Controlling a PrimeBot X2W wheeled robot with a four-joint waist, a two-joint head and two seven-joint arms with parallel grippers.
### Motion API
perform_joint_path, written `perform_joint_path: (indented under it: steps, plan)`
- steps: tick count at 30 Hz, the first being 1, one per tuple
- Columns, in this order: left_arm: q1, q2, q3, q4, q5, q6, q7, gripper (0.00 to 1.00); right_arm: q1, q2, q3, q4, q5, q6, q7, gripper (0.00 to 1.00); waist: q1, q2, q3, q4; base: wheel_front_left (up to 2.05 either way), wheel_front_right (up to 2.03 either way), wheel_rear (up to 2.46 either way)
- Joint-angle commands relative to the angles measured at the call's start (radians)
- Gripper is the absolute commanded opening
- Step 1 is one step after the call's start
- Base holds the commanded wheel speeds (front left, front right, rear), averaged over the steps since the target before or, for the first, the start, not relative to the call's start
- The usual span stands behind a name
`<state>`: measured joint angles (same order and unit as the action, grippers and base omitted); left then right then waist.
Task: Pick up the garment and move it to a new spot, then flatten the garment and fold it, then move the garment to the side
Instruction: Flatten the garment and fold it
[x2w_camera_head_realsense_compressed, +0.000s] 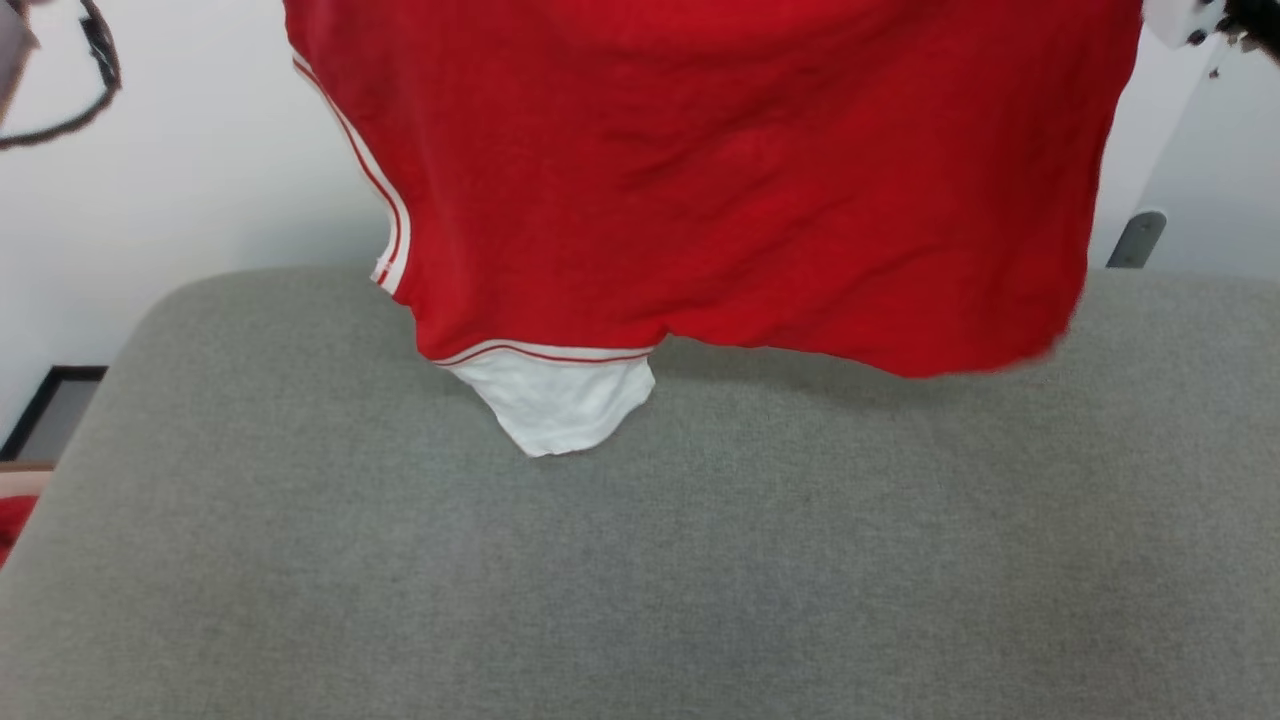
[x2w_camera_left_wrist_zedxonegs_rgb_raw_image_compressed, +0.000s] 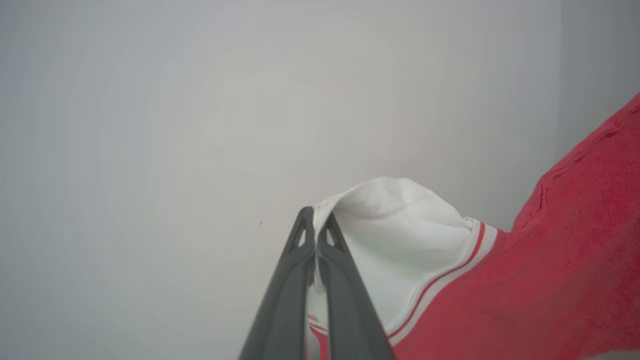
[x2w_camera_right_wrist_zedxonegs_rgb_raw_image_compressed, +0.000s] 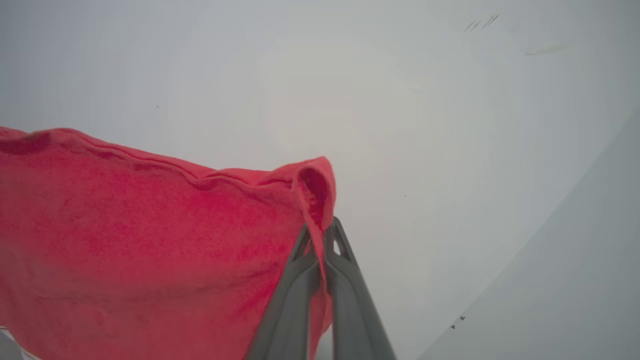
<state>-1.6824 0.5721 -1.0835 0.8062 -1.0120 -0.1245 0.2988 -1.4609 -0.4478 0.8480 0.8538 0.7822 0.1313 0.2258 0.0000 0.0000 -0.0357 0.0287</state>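
Left pincer, closest to its wrist camera: 2 dark fingers pressed together, tips clamped on the edge of a white sleeve of the garment. Right pincer: fingers likewise closed, with a red corner of the fabric pinched between them and curled over the tips. Head view: garment hangs in the air, spread wide, its red body across the top of the frame and lightly creased. Red-and-white striped trim runs down its left edge. A lower white flap with the same trim dangles from the bottom edge, pointing down at the grey fabric-covered worktop; cannot tell whether its tip touches the surface. Lower right hem is blurred. Pale wall behind. Dark cable loop at upper left.
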Motion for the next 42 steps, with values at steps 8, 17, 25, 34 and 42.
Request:
perform_joint_path:
  steps: [8, 17, 25, 34, 42]
  plan:
    - [-0.083, 0.004, -0.020, 0.017, 0.013, -0.005, -0.021, 0.00, -0.036, -0.022, -0.065, -0.017, -0.024, -0.001, 0.014, 0.00, 0.0000, 0.0000, 0.153, -0.031, 0.00, 0.00, 0.00]
    - [-0.241, -0.028, -0.005, 0.141, 0.107, 0.048, -0.223, 0.00, -0.172, 0.072, -0.183, 0.131, -0.255, -0.001, -0.287, 0.00, 0.0000, 0.0000, 0.433, -0.095, 0.00, 0.00, 0.00]
    - [-0.483, -0.114, 0.110, 0.194, 0.121, 0.072, -0.536, 0.00, -0.351, 0.094, -0.415, 0.159, -0.606, -0.001, -0.490, 0.00, 0.0000, 0.0000, 0.685, -0.050, 0.00, 0.00, 0.00]
    - [-0.365, -0.117, 0.249, 0.131, 0.124, 0.011, -0.563, 0.00, -0.140, 0.147, -0.638, 0.004, -0.857, -0.001, -0.490, 0.00, 0.0000, 0.0000, 0.800, 0.022, 0.00, 0.00, 0.00]
    - [-0.148, -0.136, 0.251, 0.106, 0.139, -0.007, -0.557, 0.00, 0.014, 0.130, -0.573, 0.002, -0.841, -0.001, -0.490, 0.00, 0.0000, 0.0000, 0.694, 0.071, 0.00, 0.00, 0.00]
